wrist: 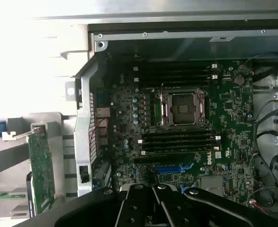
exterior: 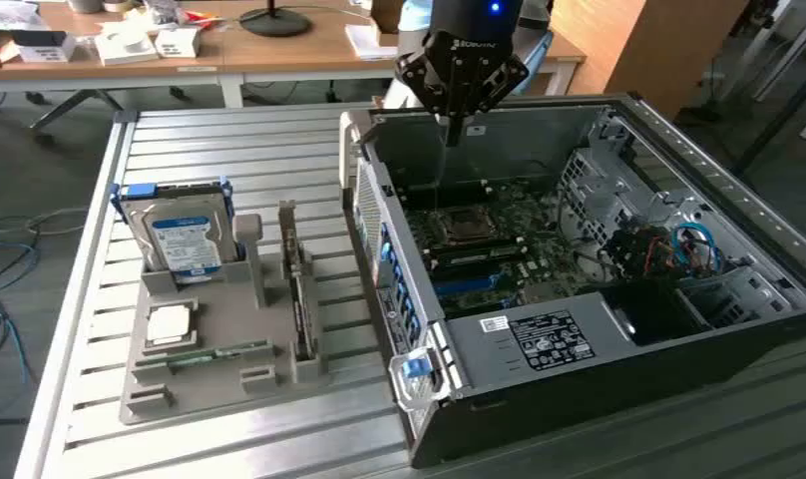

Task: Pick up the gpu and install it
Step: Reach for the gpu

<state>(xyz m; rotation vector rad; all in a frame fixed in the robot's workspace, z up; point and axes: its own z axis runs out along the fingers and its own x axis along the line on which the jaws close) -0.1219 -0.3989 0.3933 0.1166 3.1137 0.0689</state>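
The gpu [exterior: 300, 299], a thin dark circuit card with a pale metal bracket, stands on edge in the grey plastic holder [exterior: 177, 394]. It is well apart from the black gripper [exterior: 450, 130], toward the exterior view's left. The gripper hangs closed and empty over the open black computer case [exterior: 537, 409]. The card's long axis runs parallel to the case side.

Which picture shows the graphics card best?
The wrist view. There the graphics card shows its flat green face and its pale metal end bracket as it stands in the grey holder. In the exterior view the graphics card is seen edge-on, just a thin dark strip standing in the holder.
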